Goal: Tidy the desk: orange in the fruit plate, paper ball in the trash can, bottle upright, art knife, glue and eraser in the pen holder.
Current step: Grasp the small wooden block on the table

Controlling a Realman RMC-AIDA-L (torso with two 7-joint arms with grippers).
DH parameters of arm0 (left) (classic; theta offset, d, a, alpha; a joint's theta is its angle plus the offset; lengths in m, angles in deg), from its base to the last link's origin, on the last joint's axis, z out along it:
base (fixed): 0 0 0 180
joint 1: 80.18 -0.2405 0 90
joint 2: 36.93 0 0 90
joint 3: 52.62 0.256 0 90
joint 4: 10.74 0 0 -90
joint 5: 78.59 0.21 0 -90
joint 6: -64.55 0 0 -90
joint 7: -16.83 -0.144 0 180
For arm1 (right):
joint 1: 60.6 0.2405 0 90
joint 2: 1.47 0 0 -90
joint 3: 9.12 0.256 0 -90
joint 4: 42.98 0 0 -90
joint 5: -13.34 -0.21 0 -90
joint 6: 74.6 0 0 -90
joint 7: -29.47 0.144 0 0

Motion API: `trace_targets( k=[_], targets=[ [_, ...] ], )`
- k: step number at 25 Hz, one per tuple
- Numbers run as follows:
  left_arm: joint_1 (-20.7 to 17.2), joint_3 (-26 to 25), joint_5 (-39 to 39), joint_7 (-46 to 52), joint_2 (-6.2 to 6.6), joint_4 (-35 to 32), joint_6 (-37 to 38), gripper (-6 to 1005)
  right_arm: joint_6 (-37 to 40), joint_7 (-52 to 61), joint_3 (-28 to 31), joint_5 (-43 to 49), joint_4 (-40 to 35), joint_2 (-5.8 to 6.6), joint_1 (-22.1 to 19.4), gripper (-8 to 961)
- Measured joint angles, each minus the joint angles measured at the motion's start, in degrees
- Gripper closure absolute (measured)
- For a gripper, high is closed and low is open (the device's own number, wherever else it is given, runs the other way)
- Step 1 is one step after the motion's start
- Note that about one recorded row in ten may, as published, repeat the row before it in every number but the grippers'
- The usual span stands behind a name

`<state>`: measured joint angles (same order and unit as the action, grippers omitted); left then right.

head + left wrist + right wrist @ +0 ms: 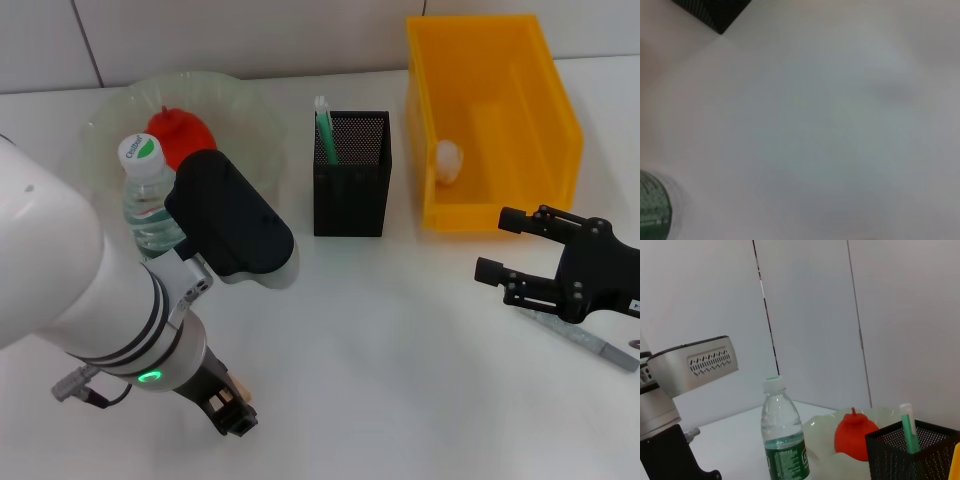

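Observation:
The orange (178, 136) lies in the pale green fruit plate (250, 110). In front of the plate the bottle (148, 192) stands upright. The black mesh pen holder (350, 176) holds a green stick (325, 130). A paper ball (449, 160) sits in the yellow trash can (560, 110). The grey art knife (585, 340) lies flat on the table at the right, and my right gripper (503, 246) is open well above it with nothing between its fingers. Low near the table's front stands my left gripper (228, 412), with a small tan thing (242, 390) at its tip. From the right wrist I see the bottle (785, 440), orange (855, 435) and pen holder (912, 452).
My bulky left arm (90, 290) covers the table's left front and part of the plate. The left wrist view shows bare white table (830, 125), a corner of the pen holder (715, 10) and the bottle's green label (652, 207).

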<state>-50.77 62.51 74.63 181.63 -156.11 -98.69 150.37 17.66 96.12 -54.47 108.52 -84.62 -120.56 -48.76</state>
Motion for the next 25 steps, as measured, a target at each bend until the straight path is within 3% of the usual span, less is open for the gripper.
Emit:
trace_targets(
  k=[11,25],
  targets=[
    [0.7,0.0,0.0,0.0,0.00,0.2,-0.3,420,-0.5,0.0,0.0,0.1,0.1,0.00,0.0,190],
    [2.1,0.0,0.0,0.0,0.00,2.7,-0.4,292,-0.5,0.0,0.0,0.2,0.1,-0.09,0.1,190]
  ],
)
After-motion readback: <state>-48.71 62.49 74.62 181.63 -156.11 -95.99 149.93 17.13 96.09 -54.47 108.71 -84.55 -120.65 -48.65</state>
